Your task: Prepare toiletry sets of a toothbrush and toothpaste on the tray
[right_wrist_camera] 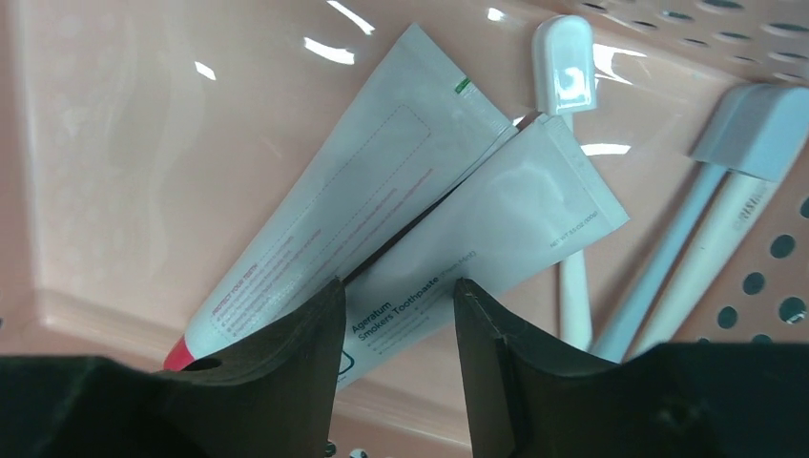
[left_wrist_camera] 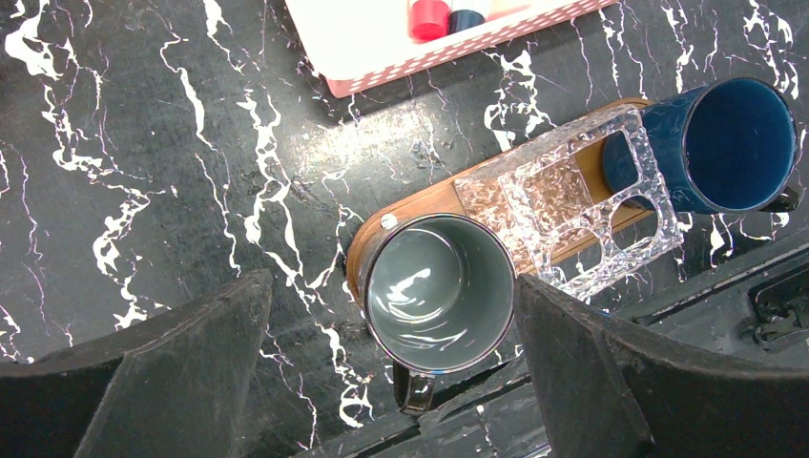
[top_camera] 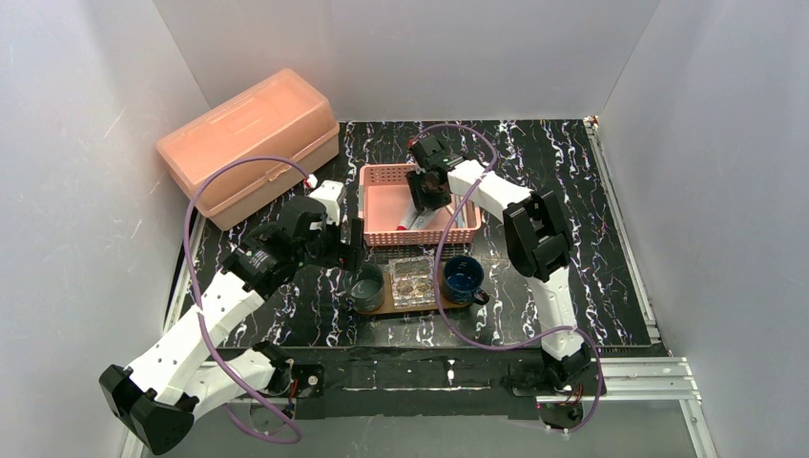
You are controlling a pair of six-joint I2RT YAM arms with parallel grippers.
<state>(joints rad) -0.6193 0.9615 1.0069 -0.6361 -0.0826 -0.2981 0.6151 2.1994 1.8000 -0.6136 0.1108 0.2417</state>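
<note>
1. While no toothbrush or toothpaste lies on the tray (left_wrist_camera: 420, 202) yet, the step in hand looks like the first pick: taking a toothpaste tube (right_wrist_camera: 496, 229) out of the pink basket (top_camera: 382, 176).
2. Right gripper (right_wrist_camera: 399, 286): down inside the basket, jaws half-narrowed, straddling the middle of that tube. I cannot tell whether the pads are pressing it.
3. Next move, as I judge it: a firm pinch across the tube, a straight lift clear of the basket wall, then a carry to the tray.
4. Left gripper (left_wrist_camera: 389, 281): jaws at full spread, holding nothing, hovering above the grey mug (left_wrist_camera: 439, 291).
5. Tray: brown wood with rounded ends, just beside the basket's near side. It carries the grey mug at its left end, a clear box (left_wrist_camera: 572, 205) in the middle and a blue mug (left_wrist_camera: 739, 143) at its right end.
6. Stock, all in the basket: the straddled tube is silvery-white with a flat crimped tail, and it overlaps a second tube (right_wrist_camera: 353, 191) with a red cap. White toothbrushes (right_wrist_camera: 706, 219) lie beside them, one shaft passing under the tube's tail.
</note>
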